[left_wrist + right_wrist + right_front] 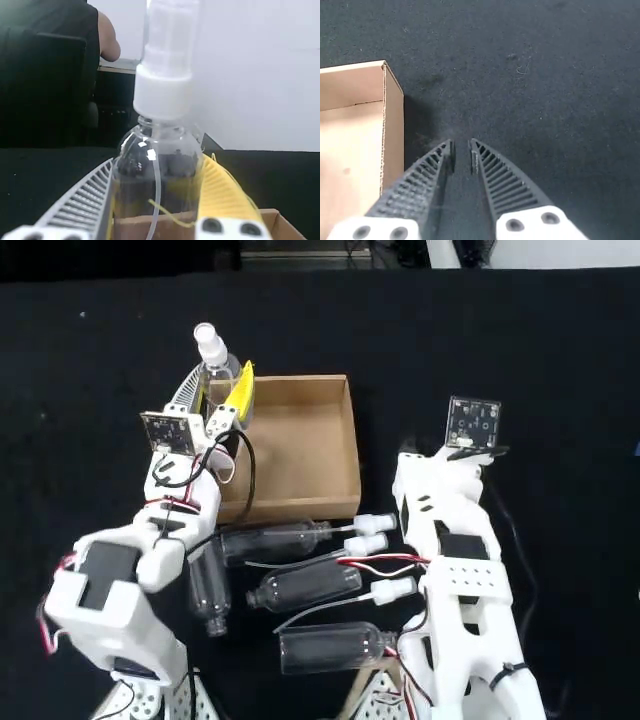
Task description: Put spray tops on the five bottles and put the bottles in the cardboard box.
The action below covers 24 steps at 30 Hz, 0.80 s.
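The left gripper [224, 396] has its jaws closed around the belly of a clear plastic bottle [156, 155]. It holds the bottle upright over the far left corner of the cardboard box [352, 445]. A white spray top [165, 75] sits on the bottle's neck, and its thin tube hangs down inside.

The right gripper [461, 150] hangs over the bare worktop [545, 75] just beside the box. Its jaws are only a narrow gap apart and hold nothing.

Four more bottles [303, 588] lie on their sides on the worktop in front of the box. Loose-looking spray tops [392, 590] lie near three of their necks, but I cannot tell whether any is screwed on.

The bottles look empty, so they are probably very light. Their thin, smooth walls would likely dent or slip under a hard squeeze. The rounded shoulder or mid-body looks like the safest place to take hold. The top and its tube are best left alone, since they could tilt or pull loose.
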{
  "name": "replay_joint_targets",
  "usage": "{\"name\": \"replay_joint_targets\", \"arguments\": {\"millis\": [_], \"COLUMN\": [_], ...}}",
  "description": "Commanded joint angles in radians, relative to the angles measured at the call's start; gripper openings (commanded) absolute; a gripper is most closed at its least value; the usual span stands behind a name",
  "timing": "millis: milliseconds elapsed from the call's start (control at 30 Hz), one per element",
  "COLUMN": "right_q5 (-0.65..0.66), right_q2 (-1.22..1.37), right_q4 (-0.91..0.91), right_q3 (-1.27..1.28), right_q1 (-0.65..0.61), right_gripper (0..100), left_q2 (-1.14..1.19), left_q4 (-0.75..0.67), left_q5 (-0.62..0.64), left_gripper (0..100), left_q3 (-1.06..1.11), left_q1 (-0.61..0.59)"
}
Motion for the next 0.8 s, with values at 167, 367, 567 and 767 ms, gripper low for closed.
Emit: {"name": "replay_joint_targets", "arguments": {"millis": [167, 367, 567, 767], "right_q5": [0.002, 0.002, 0.002, 0.002], "right_q2": [-0.028, -0.028, -0.028, -0.028], "right_q4": [-0.032, -0.032, -0.032, -0.032], "right_q3": [-0.005, -0.004, -0.004, -0.004], "right_q1": [0.020, 0.023, 0.020, 0.021], "right_gripper": [4.2, 4.2, 4.2, 4.2], "left_q2": [0.183, 0.321, 0.376, 0.384], "left_q4": [-0.190, -0.212, -0.221, -0.219], "left_q5": [0.000, 0.003, 0.000, 0.000], "left_gripper": [3, 3, 3, 3], "left_q3": [-0.133, -0.225, -0.246, -0.255], "left_q1": [-0.018, -0.041, -0.042, -0.036]}}
